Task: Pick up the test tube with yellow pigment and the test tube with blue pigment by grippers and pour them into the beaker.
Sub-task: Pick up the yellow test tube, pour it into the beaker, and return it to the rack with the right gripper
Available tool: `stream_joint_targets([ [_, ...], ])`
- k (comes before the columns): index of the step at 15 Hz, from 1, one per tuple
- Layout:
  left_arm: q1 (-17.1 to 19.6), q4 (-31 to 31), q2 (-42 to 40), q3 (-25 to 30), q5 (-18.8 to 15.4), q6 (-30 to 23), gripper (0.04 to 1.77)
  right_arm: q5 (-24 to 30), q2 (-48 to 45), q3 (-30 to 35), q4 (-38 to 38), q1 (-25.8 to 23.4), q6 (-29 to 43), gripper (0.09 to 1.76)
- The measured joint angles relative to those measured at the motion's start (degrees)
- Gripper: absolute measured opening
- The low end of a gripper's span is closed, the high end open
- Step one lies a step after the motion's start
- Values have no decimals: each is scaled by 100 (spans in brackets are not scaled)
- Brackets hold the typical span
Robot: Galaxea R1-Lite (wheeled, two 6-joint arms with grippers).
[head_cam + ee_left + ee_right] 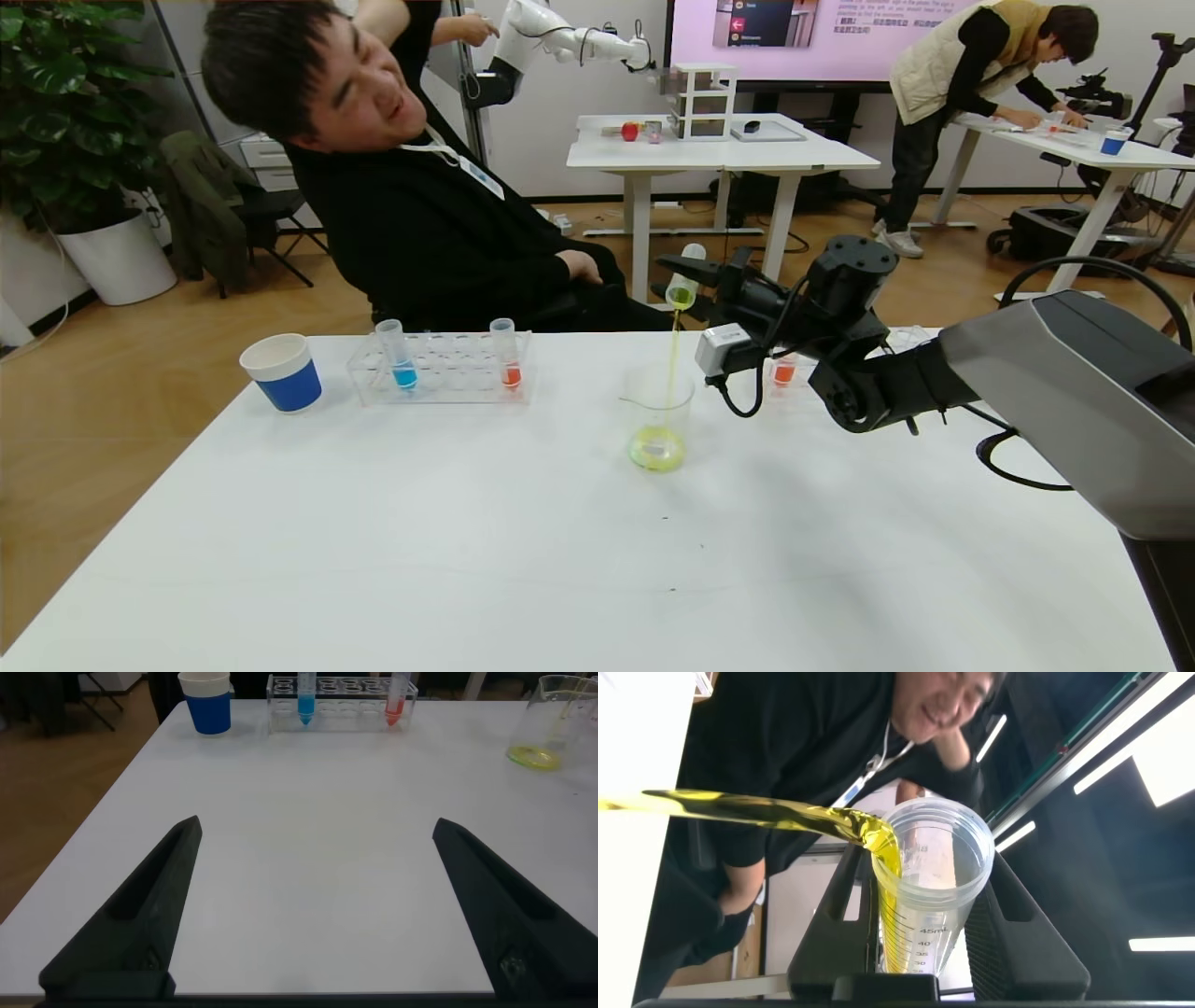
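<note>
Yellow tube (684, 280) clamped in right gripper (695, 278), tipped mouth-down above beaker (658, 417); thin yellow stream (672, 350) falls into a yellow pool at beaker's bottom. Left gripper (313, 910) low over white table (467, 541), fingers wide apart, holding nothing. Clear rack (441, 370) at far edge holds blue tube (397, 355) and orange-red tube (506, 354), both upright. Blue-and-white paper cup (281, 372) beside rack. Wooden floor beyond.

We saw a wood floor (112, 373) and pale walls (551, 140). A large potted plant (70, 121) stood at the far left beside a dark chair (233, 215). Two white desks (719, 154) stood farther back, below a lit pink screen (803, 33). Three people (420, 187) were in the room.
</note>
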Motion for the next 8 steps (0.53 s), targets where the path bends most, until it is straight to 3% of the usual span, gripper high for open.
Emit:
stream_joint_targets([
  [8,0,0,0,0,0,-1,172,57,-168,85,6,57,-858,53],
])
